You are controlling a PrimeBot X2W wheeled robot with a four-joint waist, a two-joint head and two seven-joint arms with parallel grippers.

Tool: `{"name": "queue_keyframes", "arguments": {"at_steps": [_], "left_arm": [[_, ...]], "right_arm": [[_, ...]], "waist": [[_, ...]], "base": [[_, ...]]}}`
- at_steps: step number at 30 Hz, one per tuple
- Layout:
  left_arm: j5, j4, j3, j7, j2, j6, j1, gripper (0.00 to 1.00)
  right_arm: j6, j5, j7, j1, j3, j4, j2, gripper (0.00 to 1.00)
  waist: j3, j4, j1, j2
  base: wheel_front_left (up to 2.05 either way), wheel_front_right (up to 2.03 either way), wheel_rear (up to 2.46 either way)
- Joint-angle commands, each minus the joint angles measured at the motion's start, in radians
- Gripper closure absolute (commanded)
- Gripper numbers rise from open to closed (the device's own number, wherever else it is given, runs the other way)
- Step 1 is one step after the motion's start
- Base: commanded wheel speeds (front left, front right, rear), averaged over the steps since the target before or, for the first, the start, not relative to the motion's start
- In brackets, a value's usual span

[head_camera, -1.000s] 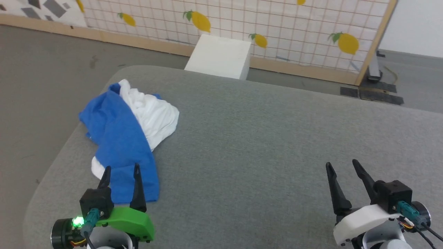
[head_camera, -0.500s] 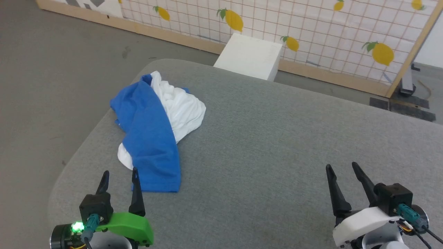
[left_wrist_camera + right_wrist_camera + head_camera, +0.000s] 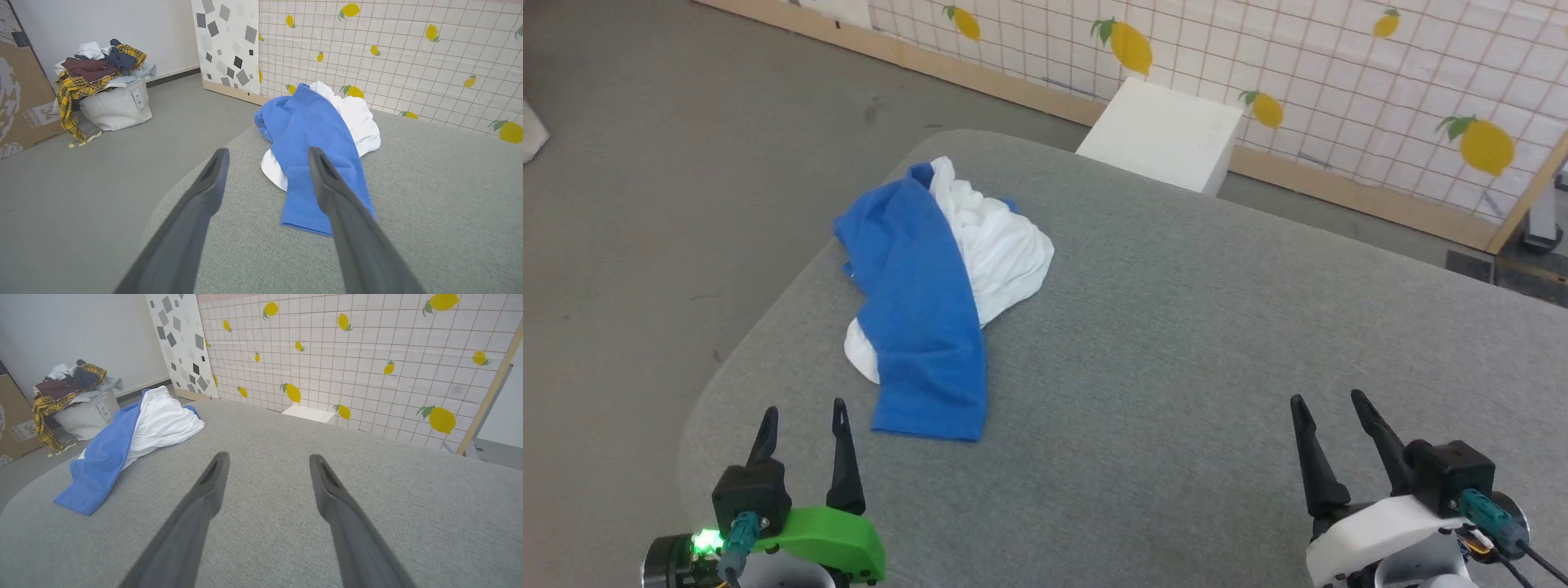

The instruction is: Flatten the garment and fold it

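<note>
Left tool and right tool both stand spread and empty over the near edge of the grey desk. I see the garment crumpled just ahead of the left tool, toward the desk's left edge, blue fabric draped over white.
</note>
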Motion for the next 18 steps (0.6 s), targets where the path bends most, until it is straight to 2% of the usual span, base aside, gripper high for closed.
{"name": "queue_keyframes", "arguments": {"at_steps": [1, 18], "left_arm": [[0.011, 0.005, 0.0, -0.01, -0.002, 0.01, 0.011, 0.0], [-0.012, 0.02, 0.001, -0.045, -0.003, 0.029, 0.017, 0.0]], "right_arm": [[-0.001, 0.011, -0.011, -0.006, 0.002, 0.008, 0.0, 0.0], [-0.001, 0.041, -0.047, -0.007, 0.011, 0.045, 0.0, 0.0]], "waist": [[0.001, 0.017, -0.0001, 0.0], [0.005, 0.103, -0.0001, 0.0]], "base": [[-0.01, -0.01, -0.01], [0.0, 0.0, 0.0]]}}
